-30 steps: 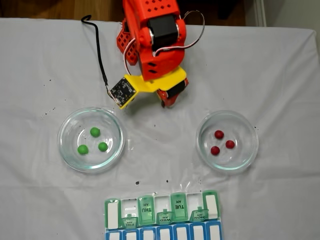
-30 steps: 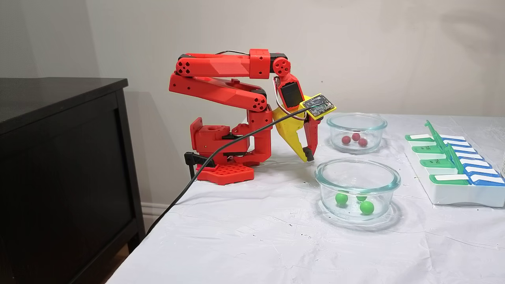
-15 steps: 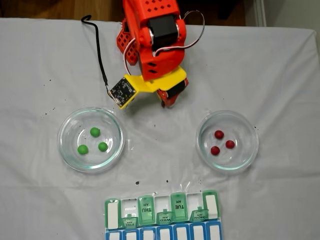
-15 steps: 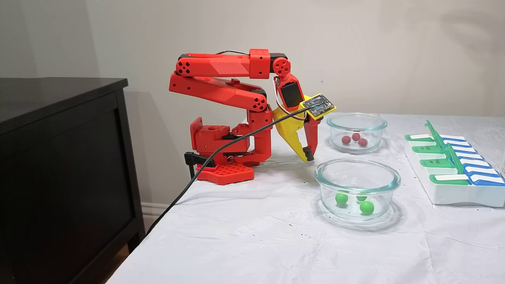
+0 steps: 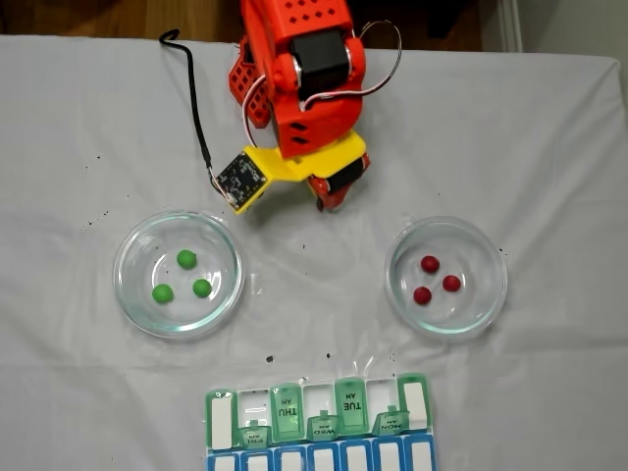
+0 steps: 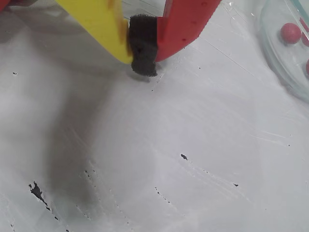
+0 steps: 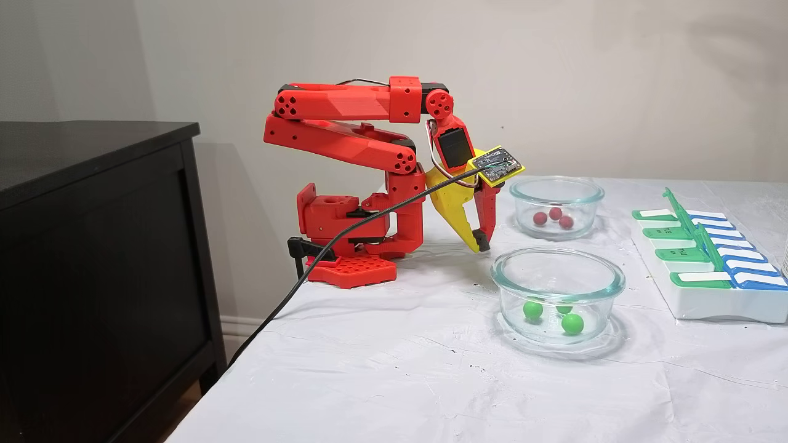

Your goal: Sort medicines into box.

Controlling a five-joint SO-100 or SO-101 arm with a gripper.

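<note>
Green and dark red balls all sit in their glass dishes, so we judge the sorting not yet begun: three green medicines lie in one glass dish and three red medicines in the other glass dish. No ball is visible in the box; several of its green lids stand raised over white cells that look empty in the top-down fixed view, though their floors are small and partly hidden.

Taking the box as our landmark, the green dish lies beyond it to the left in that view, the red dish beyond it to the right, and the gripper sits farther back, between the two dishes and near the arm's base. Its yellow and red fingers are pressed together on their dark foam pad, holding nothing, with the tip just above or touching the white tablecloth; we cannot tell which.

For room, the cloth between the dishes and the box is bare. We think the dish walls, seen tall in the side fixed view, and the upright lids will demand a lift over each rim.
</note>
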